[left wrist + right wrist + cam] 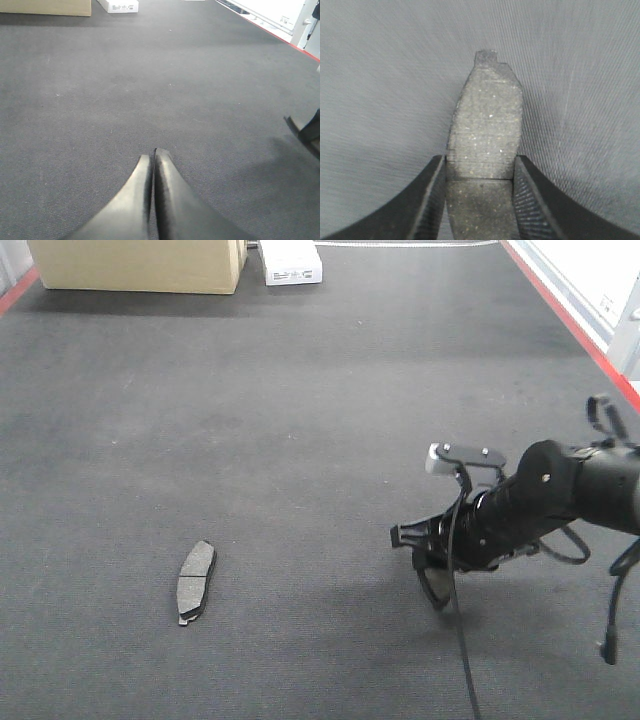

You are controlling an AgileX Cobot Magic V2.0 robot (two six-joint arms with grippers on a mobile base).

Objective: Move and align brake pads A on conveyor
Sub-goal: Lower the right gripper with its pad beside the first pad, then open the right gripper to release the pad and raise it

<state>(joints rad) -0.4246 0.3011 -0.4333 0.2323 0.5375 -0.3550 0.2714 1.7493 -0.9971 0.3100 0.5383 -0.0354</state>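
One brake pad [196, 582] lies flat on the dark grey conveyor [300, 420] at the lower left, its long axis running near to far. My right gripper [424, 552] is at the lower right, low over the belt, shut on a second brake pad [434, 588]. In the right wrist view this pad [487, 122] sits between the fingers [530, 200], gripped across its middle groove, its end tab pointing away. My left gripper [152, 152] is shut and empty above bare belt [150, 75]. No other pads are in view.
A cardboard box [140, 265] and a white box [292, 265] stand at the belt's far end. A red stripe [570, 325] marks the right edge, with a white frame beyond. The right arm's tip [306, 132] shows at the left wrist view's right edge.
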